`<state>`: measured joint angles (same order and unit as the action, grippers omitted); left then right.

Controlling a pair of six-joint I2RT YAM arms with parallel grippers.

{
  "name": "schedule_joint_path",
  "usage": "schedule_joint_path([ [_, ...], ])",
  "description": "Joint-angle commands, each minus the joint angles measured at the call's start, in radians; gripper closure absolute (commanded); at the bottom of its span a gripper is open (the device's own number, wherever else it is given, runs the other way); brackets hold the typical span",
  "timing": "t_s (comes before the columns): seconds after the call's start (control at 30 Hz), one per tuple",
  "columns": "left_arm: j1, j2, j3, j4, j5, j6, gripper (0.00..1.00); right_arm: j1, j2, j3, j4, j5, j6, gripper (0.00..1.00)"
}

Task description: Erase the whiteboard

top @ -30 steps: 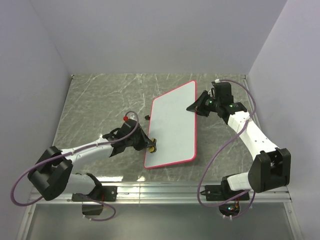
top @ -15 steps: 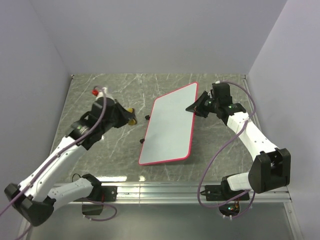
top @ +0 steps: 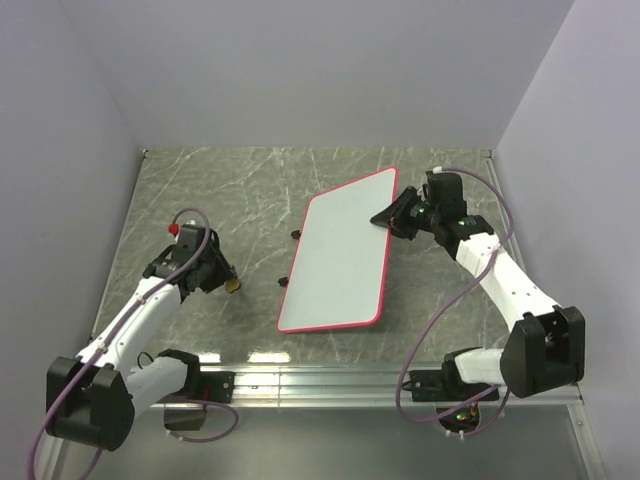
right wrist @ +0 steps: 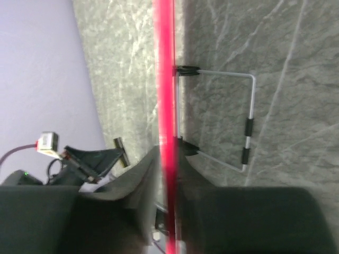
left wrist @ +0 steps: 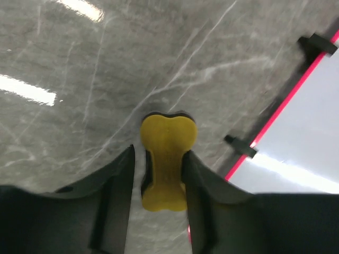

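1. Left claw (left wrist: pixel 158 153) is opening around a yellow eraser (left wrist: pixel 168 132). Its two dark fingers (left wrist: pixel 117 180) stand apart on either side of the block's narrow waist, and the eraser's rounded end pokes out past the fingertips.
2. Just beyond that end is the grey marbled desk (left wrist: pixel 79 63). Whether the eraser touches it cannot be told.
3. Farther ahead of this claw and off to its right lies the whiteboard (top: pixel 340 262). It is red-rimmed, with a plain white face, and is near the eraser but apart from it.
4. Two small black clips (left wrist: pixel 239 146) stick out from the board's long edge on the side facing this claw.
5. Right claw (top: pixel 392 217) is opening around the whiteboard's opposite long edge, close to the far corner. In its own wrist view the board runs edge-on as a red line, with one finger (right wrist: pixel 142 182) on each side.
6. Just past those fingertips a thin wire stand (right wrist: pixel 250 121) is clipped to the board's edge and reaches out sideways over the desk. That edge is lifted clear of the desk.
7. Well beyond the right claw, across the board, the left arm (right wrist: pixel 85 159) shows low against the pale lilac wall (right wrist: pixel 42 63).
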<state>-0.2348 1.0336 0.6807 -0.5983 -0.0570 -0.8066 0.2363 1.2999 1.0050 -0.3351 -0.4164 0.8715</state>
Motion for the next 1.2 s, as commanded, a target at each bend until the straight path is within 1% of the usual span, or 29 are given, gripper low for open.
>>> schedule_joint_path([
  [0.0, 0.015, 0.017, 0.016, 0.094, 0.023, 0.023, 0.52, 0.012, -0.066, 0.010, 0.088, -0.042, -0.006, 0.67],
  [0.03, 0.020, 0.029, 0.023, 0.094, 0.010, 0.015, 0.49, 0.015, -0.070, 0.014, 0.079, -0.036, -0.014, 0.47],
  [0.07, 0.022, 0.055, 0.025, 0.097, 0.009, 0.018, 0.46, 0.017, -0.076, 0.015, 0.070, -0.030, -0.032, 0.39],
  [0.1, 0.023, 0.068, 0.026, 0.109, 0.008, 0.018, 0.38, 0.018, -0.080, 0.017, 0.062, -0.019, -0.042, 0.32],
  [0.13, 0.023, 0.080, 0.029, 0.114, 0.003, 0.018, 0.35, 0.017, -0.085, 0.018, 0.048, -0.013, -0.049, 0.19],
  [0.17, 0.023, 0.101, 0.028, 0.129, 0.003, 0.018, 0.31, 0.017, -0.094, 0.024, 0.038, -0.009, -0.067, 0.14],
  [0.27, 0.025, 0.143, 0.031, 0.135, 0.000, 0.020, 0.25, 0.017, -0.119, 0.040, -0.007, 0.013, -0.109, 0.09],
  [0.33, 0.025, 0.160, 0.045, 0.131, -0.001, 0.023, 0.16, 0.017, -0.155, 0.058, -0.039, 0.034, -0.132, 0.04],
  [0.37, 0.025, 0.170, 0.051, 0.127, -0.009, 0.026, 0.12, 0.014, -0.172, 0.064, -0.051, 0.042, -0.140, 0.02],
  [0.4, 0.025, 0.178, 0.063, 0.120, -0.018, 0.029, 0.01, 0.011, -0.188, 0.082, -0.068, 0.048, -0.146, 0.02],
  [0.43, 0.025, 0.184, 0.071, 0.105, -0.027, 0.029, 0.00, 0.011, -0.221, 0.090, -0.096, 0.053, -0.163, 0.02],
  [0.57, 0.025, 0.230, 0.115, 0.072, -0.040, 0.035, 0.01, -0.008, -0.313, 0.115, -0.165, 0.057, -0.183, 0.02],
  [0.63, 0.023, 0.227, 0.141, 0.063, -0.030, 0.027, 0.01, -0.012, -0.370, 0.115, -0.195, 0.048, -0.184, 0.01],
  [0.7, 0.023, 0.204, 0.178, 0.045, -0.021, 0.023, 0.01, -0.012, -0.405, 0.116, -0.222, 0.039, -0.192, 0.01],
  [0.8, 0.023, 0.165, 0.245, -0.006, -0.018, 0.033, 0.01, -0.014, -0.468, 0.133, -0.313, 0.047, -0.227, 0.01],
  [0.87, 0.023, 0.138, 0.287, -0.047, -0.015, 0.044, 0.01, -0.012, -0.505, 0.173, -0.366, 0.086, -0.246, 0.01],
  [0.93, 0.023, 0.122, 0.359, -0.075, -0.020, 0.055, 0.01, -0.014, -0.539, 0.208, -0.401, 0.126, -0.233, 0.00],
  [1.1, 0.023, 0.120, 0.531, -0.144, -0.035, 0.066, 0.01, -0.011, -0.602, 0.234, -0.345, 0.134, -0.181, 0.00],
  [1.17, 0.023, 0.123, 0.575, -0.153, -0.043, 0.060, 0.01, -0.006, -0.603, 0.259, -0.351, 0.123, -0.174, 0.00],
])
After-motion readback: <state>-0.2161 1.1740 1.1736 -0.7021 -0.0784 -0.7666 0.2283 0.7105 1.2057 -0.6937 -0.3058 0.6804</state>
